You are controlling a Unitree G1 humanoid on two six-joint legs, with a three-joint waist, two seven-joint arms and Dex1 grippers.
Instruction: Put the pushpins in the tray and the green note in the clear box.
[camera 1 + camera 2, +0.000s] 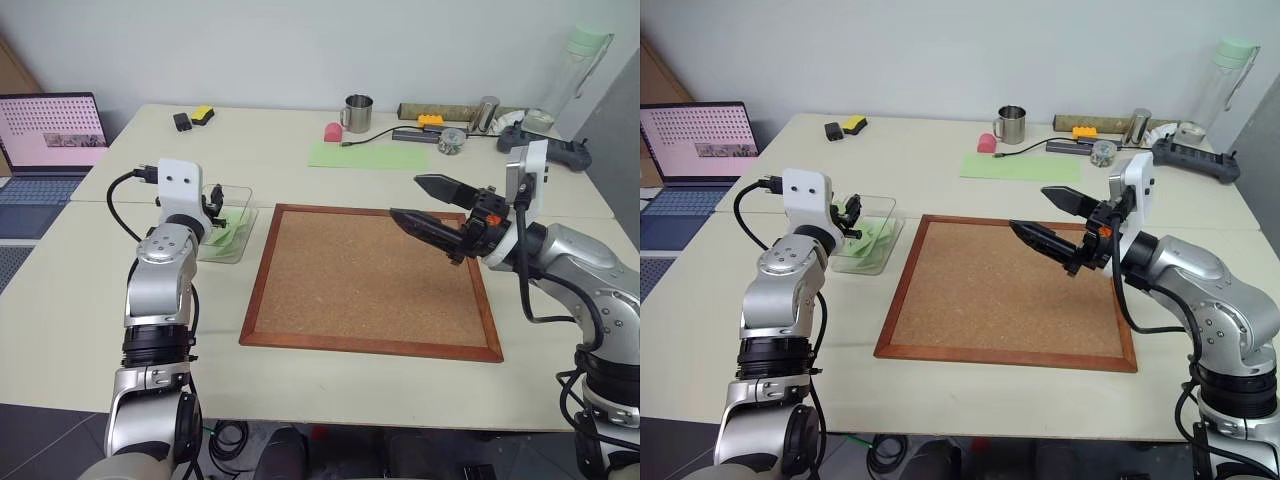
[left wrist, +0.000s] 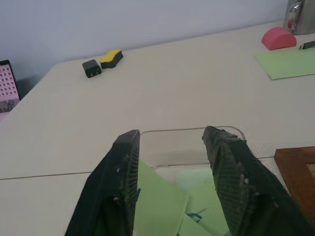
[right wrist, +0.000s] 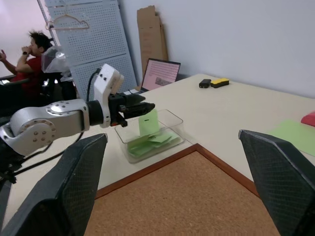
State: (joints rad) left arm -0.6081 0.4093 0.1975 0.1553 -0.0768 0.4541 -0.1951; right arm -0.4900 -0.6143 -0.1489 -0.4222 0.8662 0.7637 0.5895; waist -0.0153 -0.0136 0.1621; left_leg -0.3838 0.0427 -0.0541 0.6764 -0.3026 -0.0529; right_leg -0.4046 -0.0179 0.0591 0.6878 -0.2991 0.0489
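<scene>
Your cork board (image 1: 372,278) lies bare at centre, clear box (image 1: 232,235) at nine o'clock off its frame, green note (image 3: 148,122) dropping into it beneath your parted left gripper (image 3: 139,108), right gripper (image 1: 428,207) wide open, empty, above the board.

You have a cork board (image 1: 370,275) mid-table, a pale-green sheet (image 1: 365,155) behind it, a pink block (image 1: 333,131) beside a metal mug (image 1: 358,113), a laptop (image 1: 50,135) far left, and a yellow item (image 1: 203,114) touching a black plug (image 1: 182,121).
</scene>
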